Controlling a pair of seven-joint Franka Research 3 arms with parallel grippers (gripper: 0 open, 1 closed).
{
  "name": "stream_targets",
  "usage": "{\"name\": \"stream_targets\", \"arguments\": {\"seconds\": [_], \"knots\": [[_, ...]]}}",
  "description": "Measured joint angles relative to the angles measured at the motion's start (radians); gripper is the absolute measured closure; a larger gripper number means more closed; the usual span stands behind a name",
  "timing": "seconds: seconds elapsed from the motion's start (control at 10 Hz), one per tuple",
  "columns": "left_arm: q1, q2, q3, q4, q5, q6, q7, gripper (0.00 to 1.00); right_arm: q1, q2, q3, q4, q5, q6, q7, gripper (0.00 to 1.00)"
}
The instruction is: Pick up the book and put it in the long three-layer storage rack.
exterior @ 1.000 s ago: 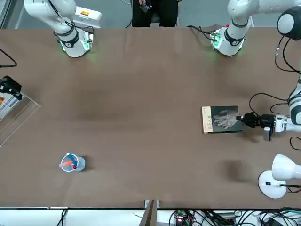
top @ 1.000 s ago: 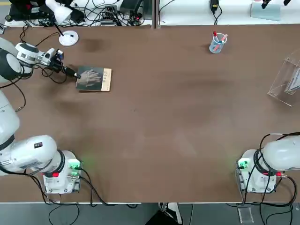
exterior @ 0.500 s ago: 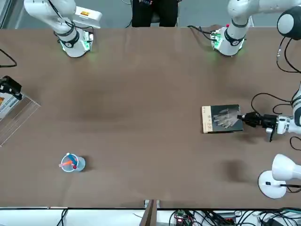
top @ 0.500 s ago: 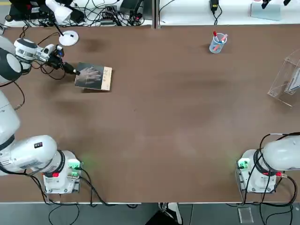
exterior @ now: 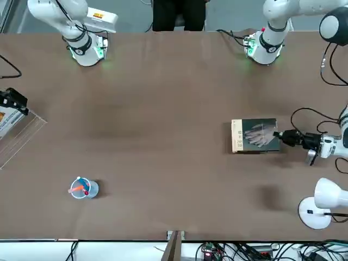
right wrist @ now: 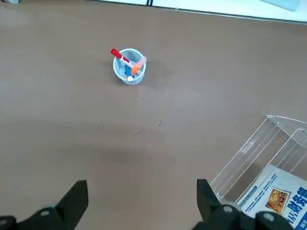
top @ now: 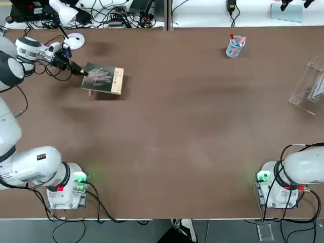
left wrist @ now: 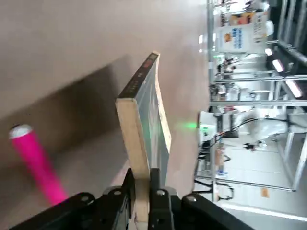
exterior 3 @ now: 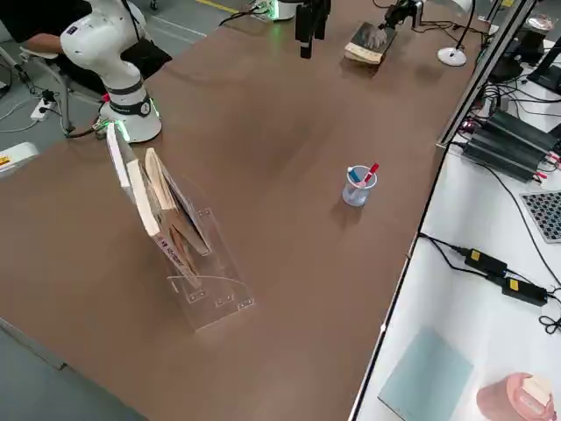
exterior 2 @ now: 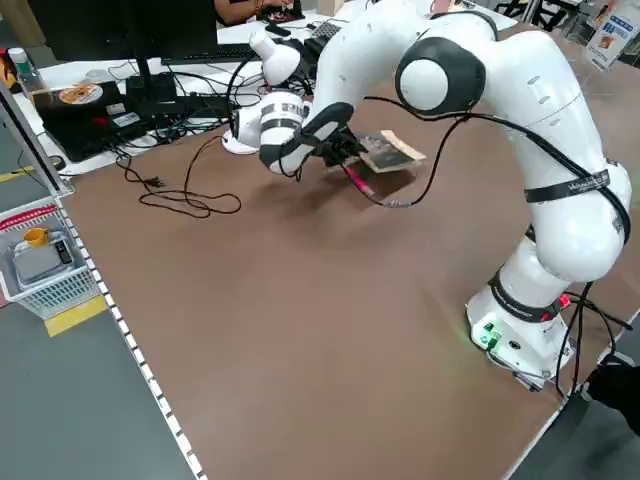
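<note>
The book (top: 104,80) is a thin dark grey volume with a pale hand on its cover and a tan strip. It hangs tilted just above the table's far left part, over its own shadow. My left gripper (top: 81,72) is shut on the edge opposite the tan strip; the front view shows that gripper (exterior: 278,136) beside the book (exterior: 254,135). In the left wrist view the book (left wrist: 146,115) stands edge-on between the fingers (left wrist: 156,199). The long three-layer storage rack (top: 310,87) is clear acrylic, at the right edge. My right gripper (right wrist: 139,196) hovers open above the table near the rack (right wrist: 259,158).
A clear pen cup (top: 235,46) with coloured pens stands far right of centre. A white desk lamp (top: 68,20) sits behind the book, its base (top: 74,41) on the table. Several booklets lean in the rack (exterior 3: 175,237). A pink rod (left wrist: 36,160) shows beside the held book.
The left gripper has raised the book off the table and drawn it slightly toward the far edge; the book now tilts over a shadow. The right arm has moved only slightly.
</note>
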Motion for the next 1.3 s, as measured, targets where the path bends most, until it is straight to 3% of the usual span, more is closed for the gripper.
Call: {"name": "stream_targets", "arguments": {"seconds": [0.8, 1.3], "knots": [[-0.007, -0.009, -0.140, 0.061, -0.153, -0.053, -0.201, 1.00, 0.000, 0.000, 0.000, -0.014, 0.040, -0.019, 0.000, 0.00], [-0.080, -0.016, -0.162, 0.104, -0.250, -0.039, -0.293, 1.00, -0.017, 0.000, -0.002, -0.035, 0.144, -0.051, 0.003, 0.00]]}}
